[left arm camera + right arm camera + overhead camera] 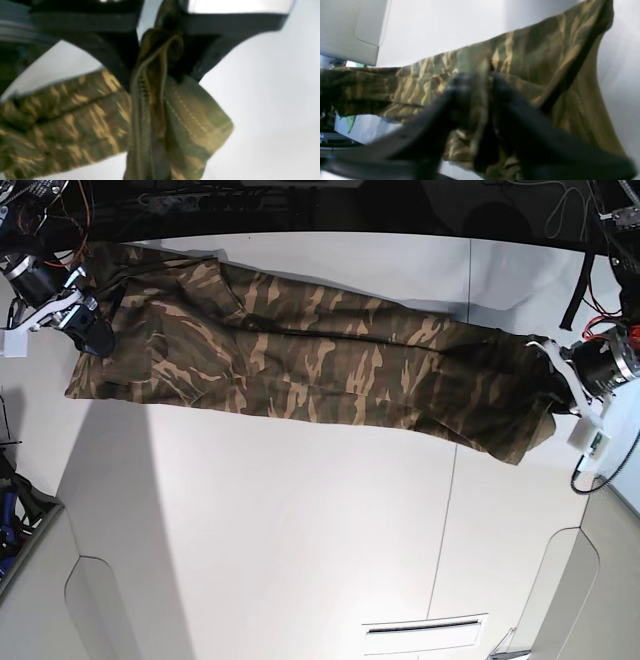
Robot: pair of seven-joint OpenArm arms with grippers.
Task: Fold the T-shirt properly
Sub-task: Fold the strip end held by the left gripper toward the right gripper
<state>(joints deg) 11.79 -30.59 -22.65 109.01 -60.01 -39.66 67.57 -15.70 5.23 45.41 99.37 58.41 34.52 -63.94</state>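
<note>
Cloth: camouflage fabric in brown, tan and dark olive, the trousers (300,360), is lying stretched in a long band across the far part of the white bench (300,520).
Trouser ends: one end is sitting at the left pincer (553,385), the other at the right pincer (92,332), and the band is running between the two.
Left pincer: in the left wrist view the left pincer (160,50) is gripping a bunched, stitched edge of the trousers (75,120), the jaws pressing together on the folds; a hemmed flap is hanging just below and to one side of them.
Right pincer: in the right wrist view the right pincer (482,100) is showing dark, blurred jaws on either side of a ridge of the trousers (532,50); whether they are pinching the cloth or standing slightly off it cannot be told.
Cloth near right pincer: the fabric is spreading out beyond the jaws, with a dark fold line running off diagonally.
Bench: white surface is lying bare on the near side of both pincers.
</note>
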